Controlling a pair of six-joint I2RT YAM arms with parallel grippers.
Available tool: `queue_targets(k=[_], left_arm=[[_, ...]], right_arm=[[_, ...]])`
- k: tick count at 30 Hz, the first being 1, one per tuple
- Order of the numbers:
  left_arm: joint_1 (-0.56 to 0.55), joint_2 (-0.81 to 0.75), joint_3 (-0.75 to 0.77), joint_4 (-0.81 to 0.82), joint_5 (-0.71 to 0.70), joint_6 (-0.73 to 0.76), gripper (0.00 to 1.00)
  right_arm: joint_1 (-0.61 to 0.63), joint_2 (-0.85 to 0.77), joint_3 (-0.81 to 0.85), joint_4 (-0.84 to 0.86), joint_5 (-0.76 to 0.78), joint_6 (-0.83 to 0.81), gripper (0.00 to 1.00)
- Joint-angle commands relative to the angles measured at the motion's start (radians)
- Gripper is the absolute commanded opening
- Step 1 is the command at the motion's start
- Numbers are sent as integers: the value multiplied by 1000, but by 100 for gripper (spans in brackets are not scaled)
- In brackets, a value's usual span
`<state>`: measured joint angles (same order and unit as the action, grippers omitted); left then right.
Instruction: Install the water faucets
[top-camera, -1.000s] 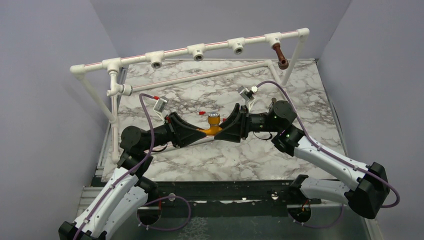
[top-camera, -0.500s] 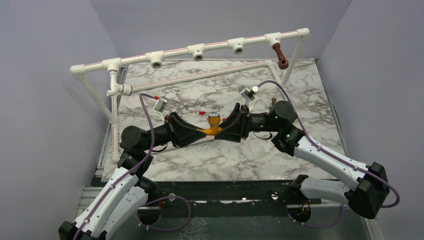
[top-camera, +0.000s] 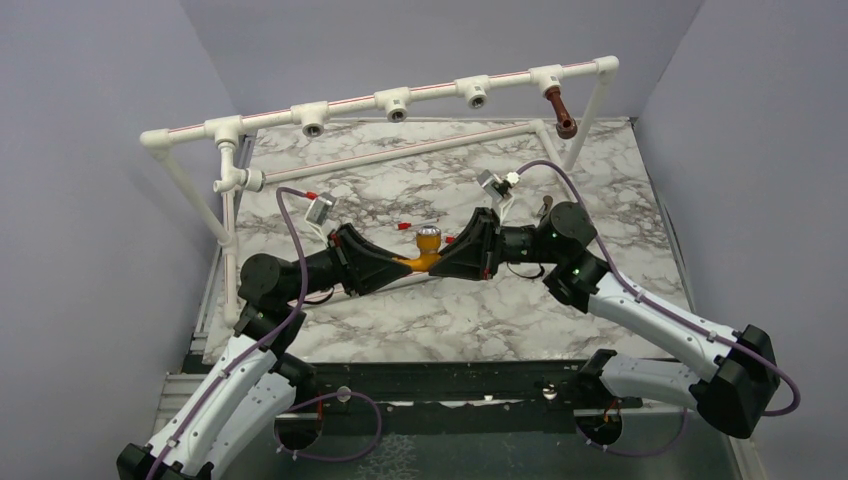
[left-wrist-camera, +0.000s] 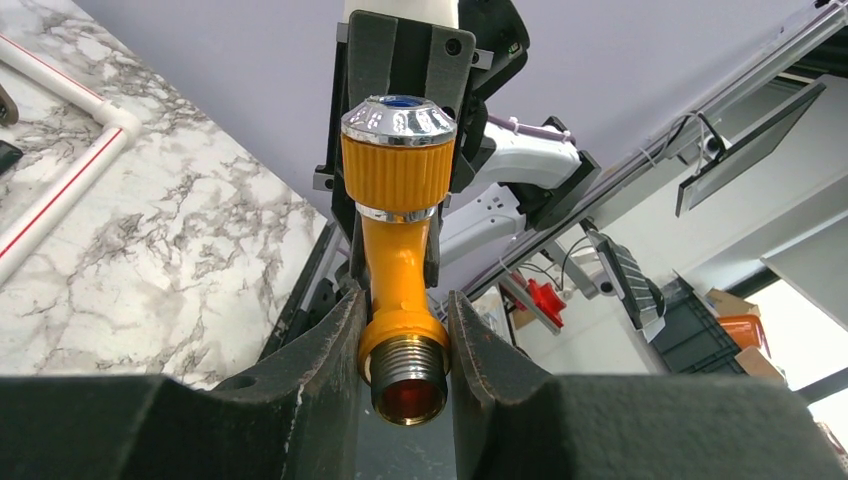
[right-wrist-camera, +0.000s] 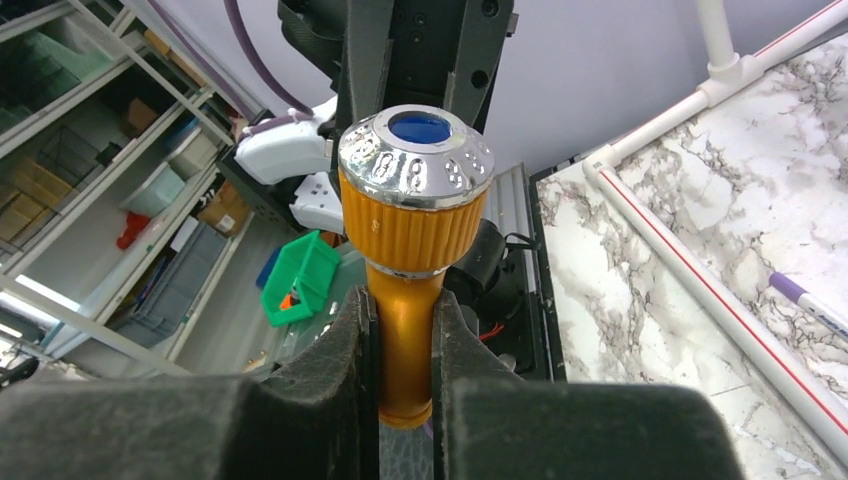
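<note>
Orange-yellow faucet (top-camera: 425, 257) was held at centre frame by both grippers.
Left gripper (left-wrist-camera: 404, 335) clamped its threaded end, right gripper (right-wrist-camera: 404, 345) its stem; the latter had rolled slightly, suggesting a handover, with installation pending.

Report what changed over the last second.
The right hand rolled slightly at its wrist. From above it looks narrower, and its camera has shifted a little to the right. Nothing was let go. The right hand has just closed and the left hand stays shut on the orange faucet, which sits at the same spot between them. The brown faucet still hangs from the pipe frame.
</note>
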<state>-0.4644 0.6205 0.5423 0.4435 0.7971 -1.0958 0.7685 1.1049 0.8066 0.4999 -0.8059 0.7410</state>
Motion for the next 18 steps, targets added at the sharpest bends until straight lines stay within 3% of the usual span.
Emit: queue_targets(k=[1,3,4,8,9,13,18], left_arm=[[6,-2,1,32,3,-3,0],[6,0,-3,32,2,-6,0],[6,1,-5,32,1,-8,7],[6,2,-5,31,-6,-6,49],[6,3,-3,27,-9,-2,55],[6,4,26,-53,-28,59,72],[6,26,156,-344,-89,264,87]], right_arm=[[-4,-30,9,4,14,-45,1],[-4,-38,7,-9,26,-57,1],[-4,-42,8,-14,30,-63,1],[-5,-59,19,-48,46,-95,1],[-5,-65,24,-72,52,-104,1],[-5,-91,59,-185,82,-173,1],[-5,-140,114,-363,166,-280,1]])
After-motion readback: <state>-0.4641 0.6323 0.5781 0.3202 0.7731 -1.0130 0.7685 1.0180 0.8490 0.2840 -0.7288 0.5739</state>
